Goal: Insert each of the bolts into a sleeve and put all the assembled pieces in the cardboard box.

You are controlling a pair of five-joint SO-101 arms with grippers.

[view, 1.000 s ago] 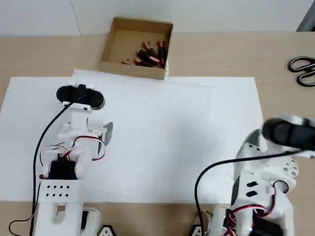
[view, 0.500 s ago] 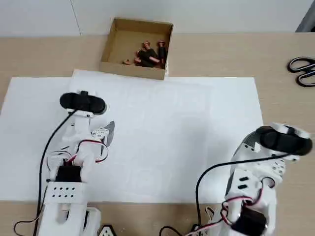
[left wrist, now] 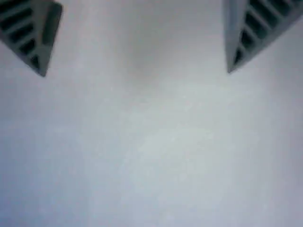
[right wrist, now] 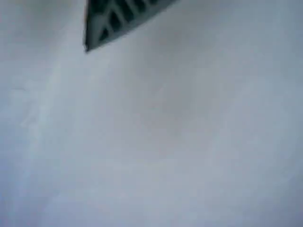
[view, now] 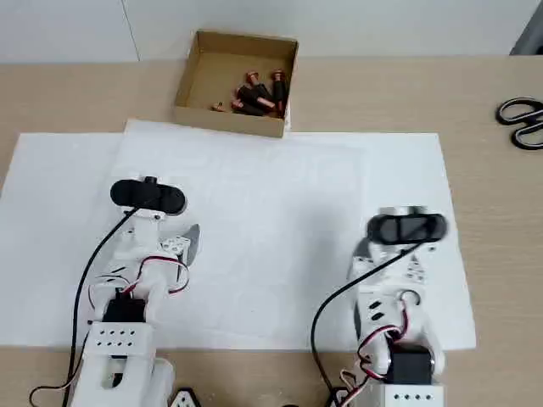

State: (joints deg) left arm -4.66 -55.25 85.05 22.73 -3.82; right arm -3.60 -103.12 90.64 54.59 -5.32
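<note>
The cardboard box stands at the far edge of the table, just beyond the white paper. Several dark sleeves with copper-coloured bolts in them lie together inside it, toward its right side. My left gripper is open over bare paper, nothing between its fingers. In the high view the left arm is folded low over the near left of the paper. My right arm is folded over the near right, with part of the right gripper above bare paper.
A large white paper sheet covers most of the wooden table. Black-handled scissors lie on the wood at the far right. Black cables run from both arms toward the near edge.
The right arm has swung left from the paper's right edge and now sits folded over its base. The left arm has drawn back a little toward its base.
</note>
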